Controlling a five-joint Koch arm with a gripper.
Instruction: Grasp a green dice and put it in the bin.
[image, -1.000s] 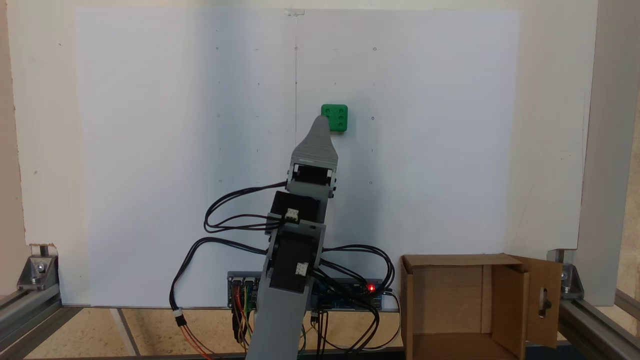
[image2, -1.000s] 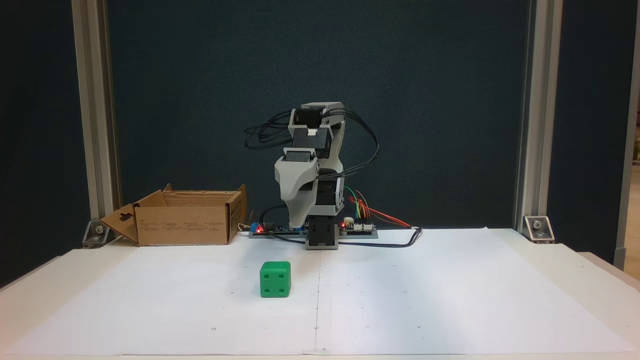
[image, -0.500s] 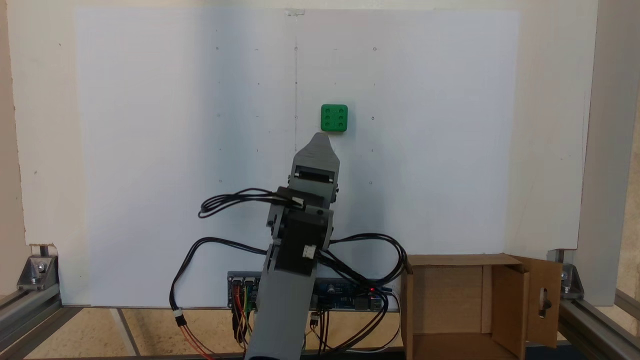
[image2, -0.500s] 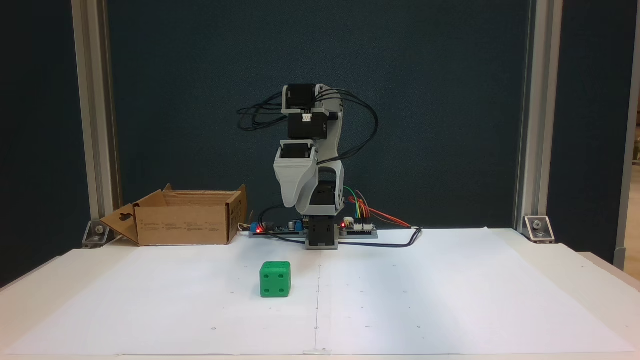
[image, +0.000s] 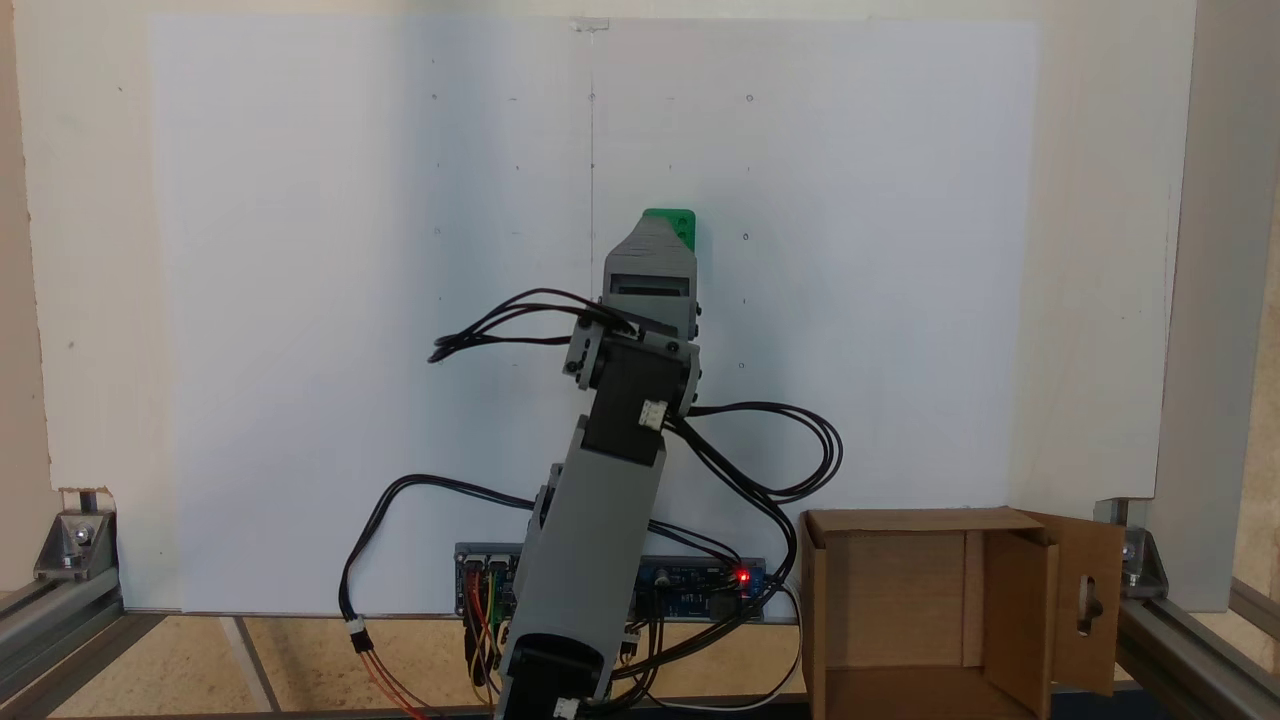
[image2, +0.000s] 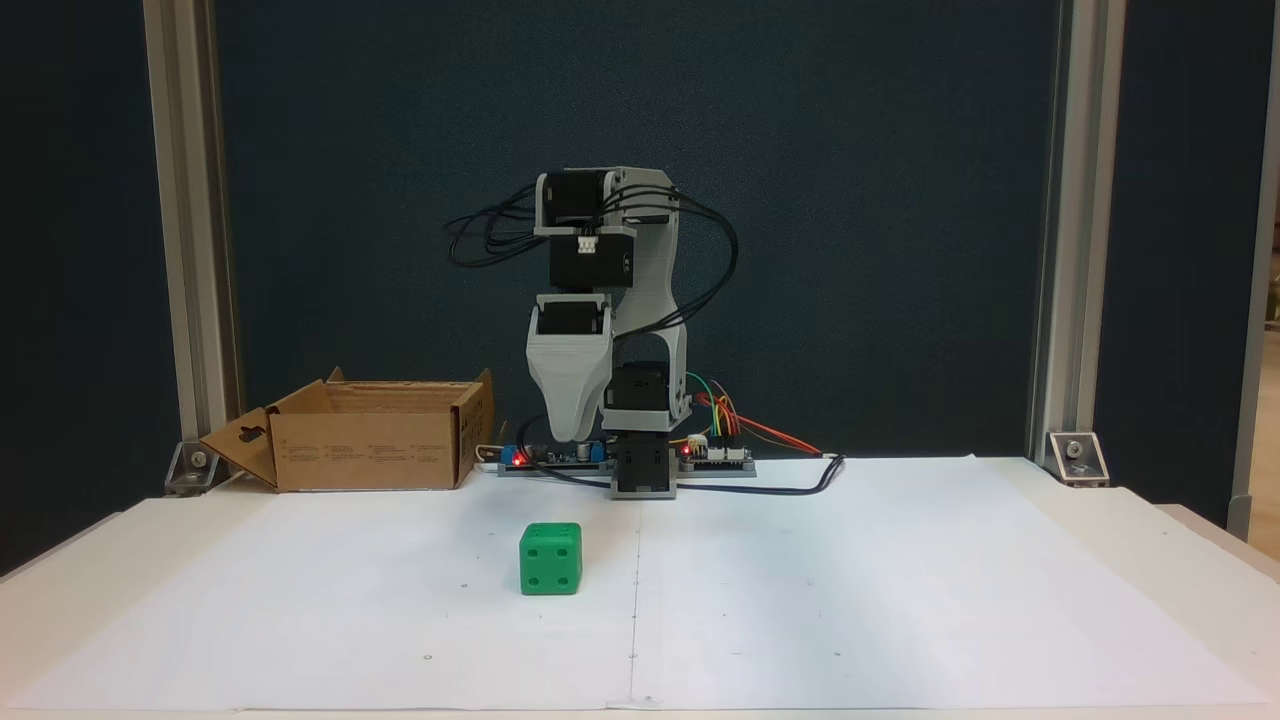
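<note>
The green dice (image2: 550, 558) sits on the white paper, well in front of the arm's base. From above, only the right strip of the green dice (image: 689, 226) shows past the grey gripper (image: 655, 222), which hangs over it. From the front, the gripper (image2: 570, 434) points straight down, high above the table and behind the dice, touching nothing. Its jaws lie one behind the other, so a single grey tip shows. The bin (image2: 360, 450), an open brown cardboard box, stands at the back left; from above the bin (image: 920, 521) is at the lower right.
Circuit boards with coloured wires (image2: 715, 452) flank the arm's base (image2: 640, 470). Black cables (image: 770, 450) loop off the arm. Aluminium posts (image2: 185, 230) and corner brackets (image2: 1075, 455) frame the table. White paper (image2: 850, 600) spreads wide around the dice.
The arm has turned the gripper but barely shifted it overall. The gripper tip drew back from the dice, then came over it in the top-down view and shifted left in the front view. The dice has not moved.
</note>
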